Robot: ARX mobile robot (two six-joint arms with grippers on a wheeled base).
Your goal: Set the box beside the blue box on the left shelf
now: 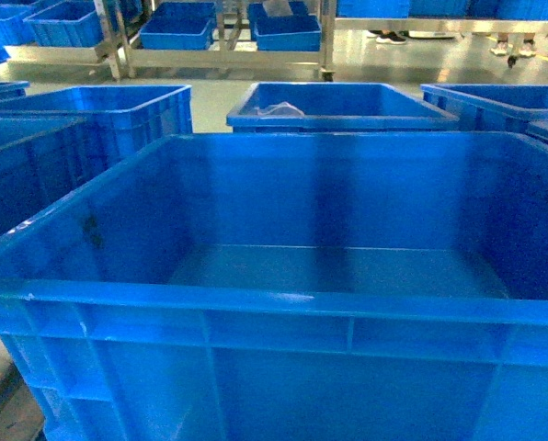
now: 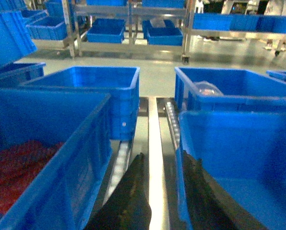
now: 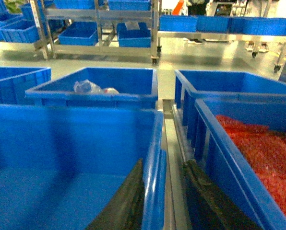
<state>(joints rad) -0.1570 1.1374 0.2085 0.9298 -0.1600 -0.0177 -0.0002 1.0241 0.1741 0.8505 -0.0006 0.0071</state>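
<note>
- A large bright-blue plastic crate (image 1: 283, 312) fills the head view, open-topped and empty, its near rim across the lower frame and its ribbed outer wall below.
- It sits directly in front of the robot, between neighbouring blue crates; what carries it cannot be seen in the head view.
- Left end effector (image 2: 161, 191): two dark fingers apart, astride the crate's left wall, one finger inside the crate and the other outside over a metal roller rail (image 2: 155, 139). Whether the pads press the wall cannot be told.
- Right end effector (image 3: 164, 196): two dark fingers apart, astride the crate's right rim in the same way, one inside and one outside. Contact is again unclear.
- Both arms come in low and point forward, one at each side wall of the crate, wrists roughly level.
- Handling, as a judgement: the crate looks stiff and light while empty, but bulky, with smooth, glossy walls that may slip. The thick rounded rim on the two opposite sides looks like the best hold, with both arms lifting evenly to prevent tilting.
- A crate of red material (image 2: 13, 172) stands just left of it, and another crate of red material (image 3: 263, 148) just right.
- More blue crates stand ahead; one holds clear plastic wrapping (image 3: 88, 87).
- Metal shelving (image 1: 223, 55) with blue bins lies across the green floor.
</note>
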